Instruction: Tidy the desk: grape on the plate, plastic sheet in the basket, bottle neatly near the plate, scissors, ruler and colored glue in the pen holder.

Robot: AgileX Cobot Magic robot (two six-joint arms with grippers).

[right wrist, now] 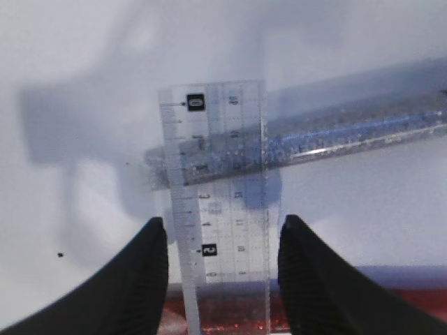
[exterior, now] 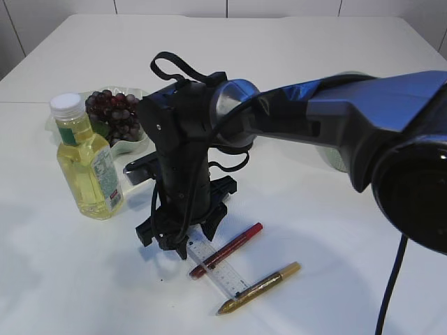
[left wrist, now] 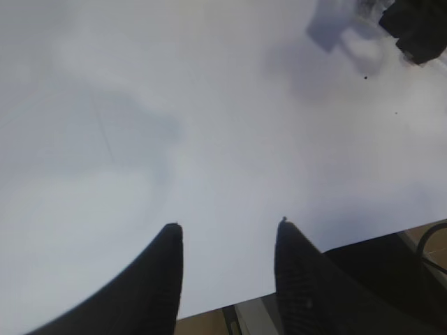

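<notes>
Right wrist view: the ruler point(right wrist: 220, 202) is being straddled by the half-open, empty right claw point(right wrist: 223, 279), glue pen point(right wrist: 349, 132) at 1 o'clock; closing is likely needed next.

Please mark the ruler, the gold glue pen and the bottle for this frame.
ruler point(right wrist: 220, 188): right wrist view, middle of the clear strip.
gold glue pen point(exterior: 260, 287): exterior view, mid-barrel.
bottle point(exterior: 85, 167): exterior view, yellow body beside the label.
</notes>
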